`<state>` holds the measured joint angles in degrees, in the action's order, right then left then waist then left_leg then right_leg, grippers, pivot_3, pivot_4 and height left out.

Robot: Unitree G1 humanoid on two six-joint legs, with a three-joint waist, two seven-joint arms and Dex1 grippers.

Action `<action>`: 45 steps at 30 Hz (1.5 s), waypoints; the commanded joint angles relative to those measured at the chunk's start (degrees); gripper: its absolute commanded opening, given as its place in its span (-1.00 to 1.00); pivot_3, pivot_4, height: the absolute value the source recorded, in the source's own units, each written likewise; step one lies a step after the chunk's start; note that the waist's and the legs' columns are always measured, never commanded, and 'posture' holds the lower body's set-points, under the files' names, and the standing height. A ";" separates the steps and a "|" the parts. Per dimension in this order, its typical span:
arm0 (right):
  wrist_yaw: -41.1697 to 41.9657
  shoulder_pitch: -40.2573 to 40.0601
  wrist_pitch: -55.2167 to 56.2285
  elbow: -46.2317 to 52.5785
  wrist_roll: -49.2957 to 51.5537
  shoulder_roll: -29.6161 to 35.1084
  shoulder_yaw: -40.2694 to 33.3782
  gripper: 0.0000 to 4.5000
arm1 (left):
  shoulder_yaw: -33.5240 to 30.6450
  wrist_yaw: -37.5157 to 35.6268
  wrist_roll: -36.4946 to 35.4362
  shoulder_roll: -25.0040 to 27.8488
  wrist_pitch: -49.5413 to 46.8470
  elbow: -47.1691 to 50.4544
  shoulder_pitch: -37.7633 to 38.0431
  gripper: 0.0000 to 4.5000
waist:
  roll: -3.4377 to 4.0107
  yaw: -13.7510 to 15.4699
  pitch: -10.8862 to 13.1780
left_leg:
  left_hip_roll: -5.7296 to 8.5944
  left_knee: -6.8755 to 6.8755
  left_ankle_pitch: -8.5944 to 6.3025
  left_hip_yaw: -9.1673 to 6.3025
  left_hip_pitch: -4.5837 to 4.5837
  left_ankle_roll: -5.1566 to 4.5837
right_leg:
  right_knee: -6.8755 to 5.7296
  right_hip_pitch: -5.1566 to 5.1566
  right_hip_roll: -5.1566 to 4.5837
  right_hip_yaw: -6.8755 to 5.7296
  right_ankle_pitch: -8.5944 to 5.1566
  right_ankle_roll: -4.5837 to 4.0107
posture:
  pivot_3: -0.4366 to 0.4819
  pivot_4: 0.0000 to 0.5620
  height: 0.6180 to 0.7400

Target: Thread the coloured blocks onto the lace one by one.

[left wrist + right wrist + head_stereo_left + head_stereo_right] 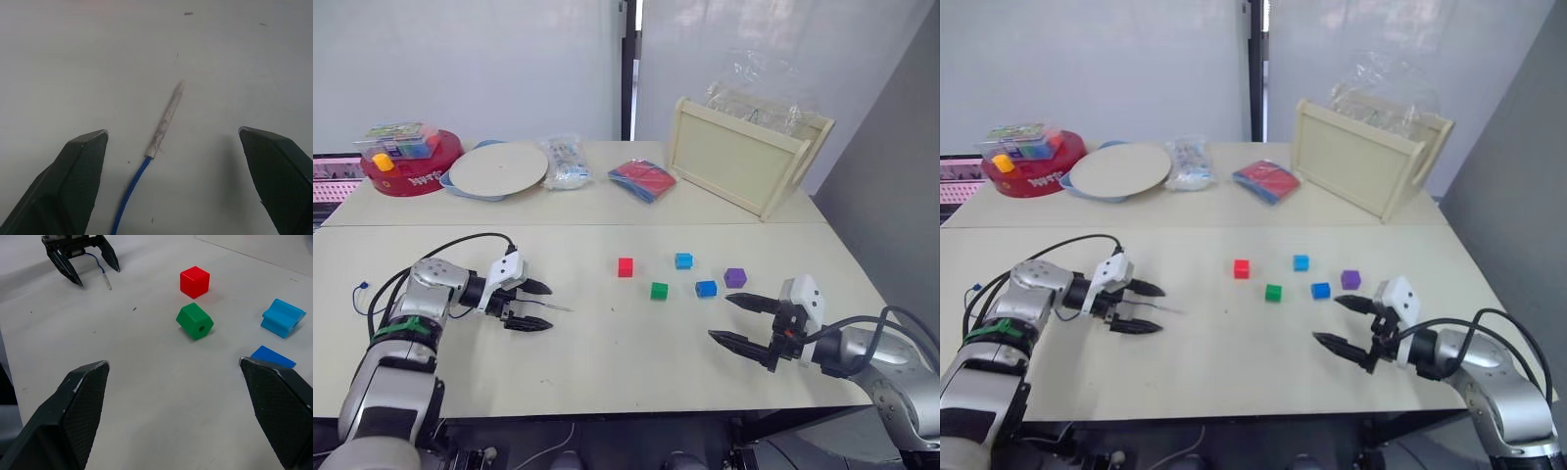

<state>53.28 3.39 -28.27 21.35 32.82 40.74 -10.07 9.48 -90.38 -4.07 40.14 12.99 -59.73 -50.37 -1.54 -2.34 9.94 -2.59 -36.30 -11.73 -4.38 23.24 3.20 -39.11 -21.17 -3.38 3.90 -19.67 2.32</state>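
Note:
The lace lies on the table with its pale stiff tip (168, 113) and dark-blue cord (131, 196) between the fingers of my left gripper (540, 305), which is open and not touching it. Its knotted end (360, 290) rests at the far left. Five blocks sit mid-table: red (625, 266), green (659, 290), light blue (683, 260), blue (706, 288) and purple (735, 277). My right gripper (722, 317) is open and empty, just in front of the blue and purple blocks. The right wrist view shows the green block (195, 321) with its hole facing the gripper.
On the rear table stand a tilted wooden tray (744, 157), a red-and-blue packet (642, 179), a clear bag (566, 162), a white plate (497, 166) and a red tin (411, 168). A grey wall closes in on the right.

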 commanded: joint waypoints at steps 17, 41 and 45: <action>-8.46 -0.38 -0.47 5.53 2.73 -0.54 -5.64 1.00 | 3.41 5.49 11.13 -4.94 12.75 -13.21 1.71 -0.39 | 0.92 1.17 -0.62 | 0.06 -0.26 -0.09 0.00 -0.35 -0.15 | -0.11 0.40 -0.03 0.04 -0.02 0.06 | -0.05 -0.47 1.00; -12.13 -2.04 0.61 4.57 -0.02 -2.73 -2.26 1.00 | -0.23 -2.12 -3.27 -4.43 -6.46 7.34 1.75 -0.99 | 0.90 1.05 -0.68 | 0.09 -0.16 -0.23 -0.08 -0.34 -0.38 | 0.17 0.61 -0.02 0.04 -0.08 0.17 | -0.05 -0.47 1.00; -16.42 -3.46 1.15 4.19 -2.35 -5.29 -2.58 1.00 | 0.02 -2.12 -4.03 -2.27 -10.79 16.44 5.11 -0.99 | 0.82 0.87 -0.63 | 0.08 -0.15 -0.23 -0.09 -0.30 -0.38 | 0.15 0.54 0.00 0.04 -0.08 0.16 | -0.05 -0.47 1.00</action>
<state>38.79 0.38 -28.48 24.55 31.51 36.20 -11.78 9.93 -92.06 -6.90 36.60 4.21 -47.41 -45.82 -0.71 -1.47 9.31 -2.51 -36.46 -11.96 -4.47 22.94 2.83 -38.96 -20.63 -3.38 3.94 -19.75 2.48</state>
